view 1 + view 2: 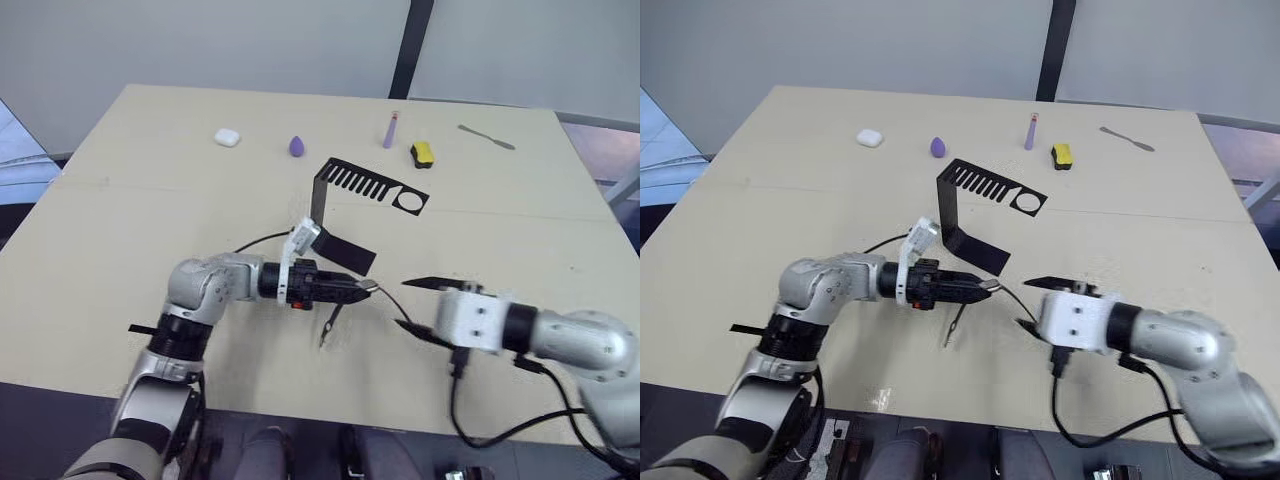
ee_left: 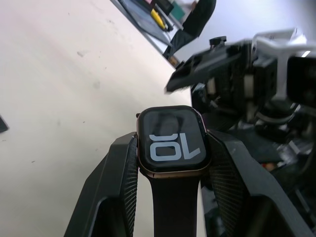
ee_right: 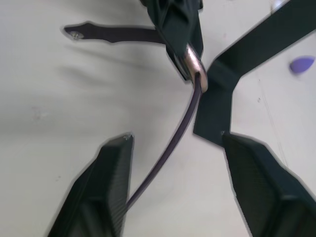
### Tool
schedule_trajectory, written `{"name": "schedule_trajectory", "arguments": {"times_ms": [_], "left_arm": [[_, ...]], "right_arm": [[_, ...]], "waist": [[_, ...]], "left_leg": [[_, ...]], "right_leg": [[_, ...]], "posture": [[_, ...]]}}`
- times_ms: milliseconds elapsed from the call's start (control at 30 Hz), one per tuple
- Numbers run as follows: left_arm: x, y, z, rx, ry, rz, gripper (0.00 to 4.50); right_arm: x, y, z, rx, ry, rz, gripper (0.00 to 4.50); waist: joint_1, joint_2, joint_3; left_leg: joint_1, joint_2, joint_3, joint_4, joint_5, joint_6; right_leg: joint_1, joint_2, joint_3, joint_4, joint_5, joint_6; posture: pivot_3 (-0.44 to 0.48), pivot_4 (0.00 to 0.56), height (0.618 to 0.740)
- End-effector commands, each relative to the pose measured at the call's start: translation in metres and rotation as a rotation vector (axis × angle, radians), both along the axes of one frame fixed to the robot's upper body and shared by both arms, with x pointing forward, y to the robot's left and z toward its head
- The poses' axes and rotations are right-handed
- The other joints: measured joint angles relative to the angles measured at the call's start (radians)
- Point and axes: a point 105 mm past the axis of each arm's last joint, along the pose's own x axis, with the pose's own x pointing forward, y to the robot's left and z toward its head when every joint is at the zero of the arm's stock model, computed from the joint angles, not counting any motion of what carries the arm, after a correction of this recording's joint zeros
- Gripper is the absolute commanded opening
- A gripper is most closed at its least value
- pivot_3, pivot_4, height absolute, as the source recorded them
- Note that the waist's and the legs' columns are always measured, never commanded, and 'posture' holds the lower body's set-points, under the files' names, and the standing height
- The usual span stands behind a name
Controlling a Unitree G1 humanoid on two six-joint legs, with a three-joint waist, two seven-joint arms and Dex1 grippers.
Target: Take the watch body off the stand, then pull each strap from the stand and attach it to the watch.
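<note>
Surface [image 1: 120, 200]: the stand [image 1: 345, 200] is left empty beyond the left fingers.
Left gripper [image 1: 362, 287]: fingers [image 2: 118, 173] clamped on the watch body [image 2: 171, 140].
Right gripper [image 1: 420, 306]: fingers apart, astride one attached strap [image 3: 173, 143].
Second strap [image 1: 329, 326]: already attached too, judged done.

The watch body [image 2: 171, 142] has a glossy glass face, polished metal rim, matt black strap [image 2: 173, 207].
</note>
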Motion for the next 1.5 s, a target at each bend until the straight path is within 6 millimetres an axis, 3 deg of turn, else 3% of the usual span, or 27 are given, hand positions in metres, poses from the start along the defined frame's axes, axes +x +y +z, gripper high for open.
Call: {"name": "schedule_trajectory", "arguments": {"times_ms": [33,233,500,800,1033,1233,1333,1500], "left_arm": [[-0.013,0.001,0.010,0.016,-0.221,-0.121,1.58],[-0.030,0.015,-0.004,0.113,-0.734,-0.332,1.58],[-0.019,0.026,-0.005,0.131,-1.355,-0.355,1.58],[-0.016,0.027,-0.003,0.079,-1.433,-0.325,1.58],[-0.009,0.023,0.005,0.056,-1.209,-0.239,1.58],[0.000,0.015,-0.006,0.134,-0.394,-0.026,1.58],[-0.003,0.012,-0.008,0.185,-0.245,0.011,1.58],[-0.011,-0.002,-0.007,0.192,0.167,0.063,1.58]], "right_arm": [[-0.018,-0.008,0.026,0.124,0.080,0.032,4.48],[-0.032,-0.004,0.040,0.286,0.228,0.059,4.48],[-0.036,0.011,0.033,0.297,0.261,0.086,4.48],[-0.033,0.013,0.031,0.300,0.244,0.079,4.48],[-0.029,0.014,0.028,0.278,0.217,0.066,4.48],[-0.024,0.018,0.018,0.171,0.154,0.039,4.48],[-0.021,0.021,0.017,0.160,0.144,0.024,4.48],[-0.007,0.029,0.006,0.155,0.174,-0.062,4.48]], "waist": [[-0.002,0.000,0.000],[0.001,0.000,0.000],[0.005,0.000,0.000],[0.002,0.000,0.000],[0.002,0.000,0.000],[0.000,0.000,0.000],[0.000,0.000,0.000],[0.000,0.000,0.000]], "left_leg": [[0.000,0.000,0.000,0.000,0.000,0.000],[0.001,0.000,0.000,-0.003,0.000,0.000],[0.000,0.000,0.001,0.000,-0.003,0.005],[0.000,0.000,0.001,0.000,-0.003,0.005],[0.000,0.000,0.001,0.000,-0.003,0.005],[-0.001,0.001,-0.001,0.001,-0.003,0.005],[-0.001,0.001,-0.001,0.002,-0.003,0.005],[-0.002,0.001,-0.002,0.003,-0.002,0.004]], "right_leg": [[0.000,0.000,0.000,-0.001,0.000,0.000],[0.001,0.000,0.000,-0.007,0.000,0.000],[0.001,-0.001,0.000,-0.008,0.000,0.000],[0.001,0.000,0.000,-0.007,0.000,0.000],[0.001,0.000,0.000,-0.006,0.000,0.000],[0.001,0.000,0.000,-0.003,0.000,0.000],[0.001,0.000,0.000,-0.003,0.000,0.000],[0.001,0.000,-0.001,-0.001,0.000,0.000]], "posture": [[0.000,0.150,0.740],[0.000,0.150,0.740],[0.000,0.150,0.740],[0.000,0.150,0.740],[0.000,0.150,0.740],[0.000,0.150,0.740],[0.000,0.150,0.740],[0.000,0.150,0.740]]}}
